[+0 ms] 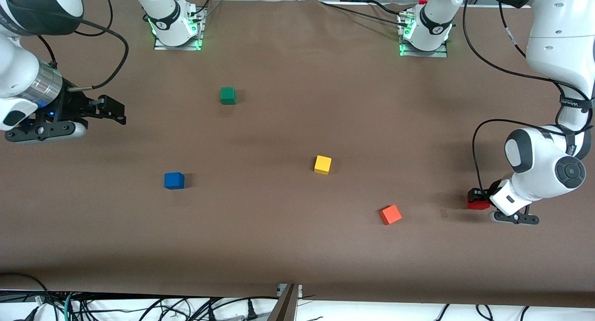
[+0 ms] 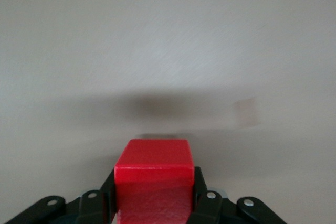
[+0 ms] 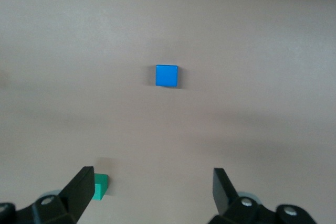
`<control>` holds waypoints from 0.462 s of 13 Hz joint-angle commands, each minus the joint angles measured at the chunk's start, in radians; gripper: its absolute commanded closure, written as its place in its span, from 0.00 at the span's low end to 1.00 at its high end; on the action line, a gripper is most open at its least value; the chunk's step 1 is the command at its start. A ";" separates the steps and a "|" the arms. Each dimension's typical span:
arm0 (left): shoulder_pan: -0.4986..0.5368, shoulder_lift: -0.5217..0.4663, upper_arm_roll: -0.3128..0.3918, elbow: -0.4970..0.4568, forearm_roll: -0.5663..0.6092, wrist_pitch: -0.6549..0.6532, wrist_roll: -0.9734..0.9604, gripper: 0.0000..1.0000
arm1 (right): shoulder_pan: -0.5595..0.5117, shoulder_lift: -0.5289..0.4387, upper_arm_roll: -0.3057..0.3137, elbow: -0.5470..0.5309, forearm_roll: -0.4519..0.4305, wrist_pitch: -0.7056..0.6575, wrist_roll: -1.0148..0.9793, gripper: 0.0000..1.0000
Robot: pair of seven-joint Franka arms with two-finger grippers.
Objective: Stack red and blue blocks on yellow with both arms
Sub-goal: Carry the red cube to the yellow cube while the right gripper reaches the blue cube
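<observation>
Orange-red cube [image 1: 390, 214] lies between yellow cube [image 1: 322, 164] and held red block [image 1: 477, 203].

1 green cube [image 1: 228, 95], 1 orange-red cube [image 1: 390, 214], well apart on brown table [image 1: 279, 246]

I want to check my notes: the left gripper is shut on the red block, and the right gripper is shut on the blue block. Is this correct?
Not quite. The left gripper is shut on the red block, but the right wrist view shows the right gripper with its jaws open and nothing between them; the blue block lies alone on the table.
</observation>
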 commanded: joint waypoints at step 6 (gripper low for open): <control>-0.377 -0.032 -0.007 0.125 0.003 -0.121 -0.345 1.00 | -0.014 0.129 -0.010 0.025 -0.004 -0.007 -0.017 0.01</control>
